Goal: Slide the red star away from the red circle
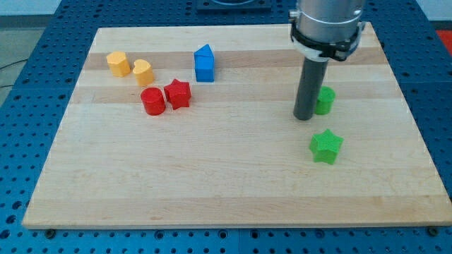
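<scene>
The red star (pixel 178 93) lies at the upper left of the wooden board (pixel 212 183), touching the red circle (pixel 152 101) on its left side. My tip (pixel 304 117) is far off to the view's right, just left of a green block (pixel 325 100) that the rod partly hides. The tip is nowhere near the red blocks.
A green star (pixel 326 146) lies below and right of the tip. A blue block (pixel 204 63) stands above and right of the red star. An orange block (pixel 118 63) and a yellow heart (pixel 143 72) lie above the red circle.
</scene>
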### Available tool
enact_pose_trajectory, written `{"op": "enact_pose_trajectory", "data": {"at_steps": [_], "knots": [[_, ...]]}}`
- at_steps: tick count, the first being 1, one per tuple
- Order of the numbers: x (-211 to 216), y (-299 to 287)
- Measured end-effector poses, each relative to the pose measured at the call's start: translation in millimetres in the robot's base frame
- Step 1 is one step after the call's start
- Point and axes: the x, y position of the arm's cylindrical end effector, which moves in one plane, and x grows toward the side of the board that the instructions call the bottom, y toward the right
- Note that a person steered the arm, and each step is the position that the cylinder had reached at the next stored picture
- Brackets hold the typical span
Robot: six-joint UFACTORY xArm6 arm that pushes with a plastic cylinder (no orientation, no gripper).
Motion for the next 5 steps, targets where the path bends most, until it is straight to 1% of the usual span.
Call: {"op": "enact_pose_trajectory", "data": {"at_steps": [1, 2, 3, 4, 5], "knots": [[-23, 24], [-21, 32], [52, 93], [119, 63], [98, 20]]}}
